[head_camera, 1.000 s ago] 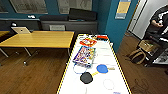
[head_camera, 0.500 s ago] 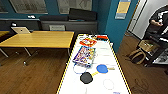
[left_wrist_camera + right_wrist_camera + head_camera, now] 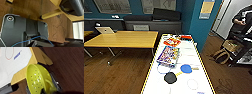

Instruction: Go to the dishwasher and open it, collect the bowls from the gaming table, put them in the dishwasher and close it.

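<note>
While two bowls wait on the white top, the step in hand reads as collecting them, and it is best done by squaring up to the gaming table (image 3: 195, 53) and lowering a free claw straight over one rim, well away from the clutter beyond. Far left stands a wooden table (image 3: 121, 38) with a laptop (image 3: 105, 30) on it. On the gaming table, a colourful box (image 3: 168, 55) lies mid-way along. Nearer than it sits the black bowl (image 3: 170, 78), with the blue bowl (image 3: 186, 68) just beside it to the right. The left claw's state I cannot tell. The right gripper (image 3: 44, 91) seems closed on the yellow-green bowl (image 3: 36, 80), held tilted on edge just off the table's near corner, above the wooden floor. A person (image 3: 241, 20) stands far right.
</note>
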Available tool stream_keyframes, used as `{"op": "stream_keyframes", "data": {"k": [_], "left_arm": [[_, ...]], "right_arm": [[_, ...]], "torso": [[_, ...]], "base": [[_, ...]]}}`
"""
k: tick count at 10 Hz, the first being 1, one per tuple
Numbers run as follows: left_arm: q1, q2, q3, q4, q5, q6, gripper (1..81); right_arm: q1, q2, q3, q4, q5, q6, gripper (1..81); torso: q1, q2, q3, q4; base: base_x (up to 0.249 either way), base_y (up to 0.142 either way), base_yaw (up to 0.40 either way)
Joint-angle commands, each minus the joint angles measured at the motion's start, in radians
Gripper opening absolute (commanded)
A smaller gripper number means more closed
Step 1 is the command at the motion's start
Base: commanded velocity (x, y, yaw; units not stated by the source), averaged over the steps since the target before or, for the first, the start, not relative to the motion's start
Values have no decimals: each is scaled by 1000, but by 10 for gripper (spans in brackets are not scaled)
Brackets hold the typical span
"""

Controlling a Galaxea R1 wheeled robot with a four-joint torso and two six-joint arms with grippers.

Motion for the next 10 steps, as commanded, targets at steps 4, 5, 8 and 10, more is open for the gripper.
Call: {"op": "stream_keyframes", "data": {"k": [4,5,8,10], "left_arm": [[-222,-212,291,-22,68,-7,811],[-264,-227,312,-43,112,-7,811],[-394,-311,426,-118,180,-7,811],[-492,-347,450,-178,246,-7,811]], "right_arm": [[-175,-219,173,-143,182,-4,10],[-241,-216,162,-168,256,-4,10],[-386,-121,67,-219,432,-1,10],[-403,-32,13,-257,442,-1,10]], "torso": [[0,0,0,0],[0,0,0,0],[0,0,0,0],[0,0,0,0]], "base": [[0,0,0],[0,0,0],[0,0,0],[0,0,0]]}}
